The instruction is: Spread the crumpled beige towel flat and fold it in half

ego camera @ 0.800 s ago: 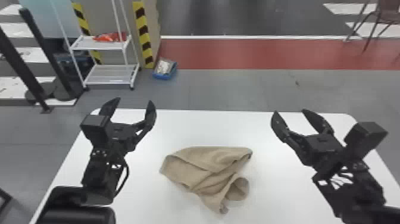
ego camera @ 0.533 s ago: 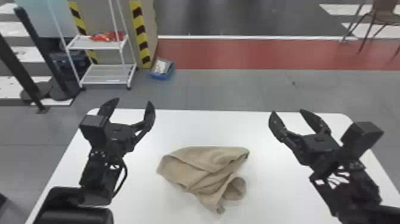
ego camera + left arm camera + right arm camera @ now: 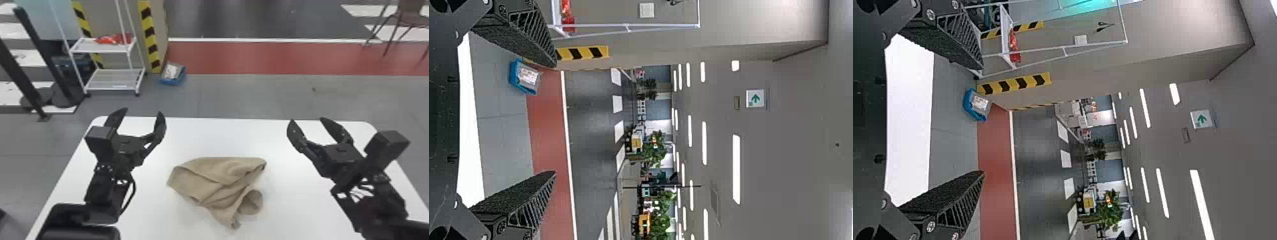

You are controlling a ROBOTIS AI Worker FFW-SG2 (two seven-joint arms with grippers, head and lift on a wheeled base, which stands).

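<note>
Left gripper [image 3: 143,111]: over the white bench [image 3: 153,204], jaws apart. Beige towel [image 3: 220,178]: crumpled on the bench between the two arms; I note folds and one curled edge. Right gripper [image 3: 308,120]: over the bench, jaws likewise spread.

Saw white desk [image 3: 223,137], smooth top, far edge straight, far L & R corners rounded. Found crumpled beige towel [image 3: 220,182] directly on it, approx. mid-desk side to side, bunched in overlapping folds, w/ loose curl at near R side, narrow tip pointing twd. robot.
</note>
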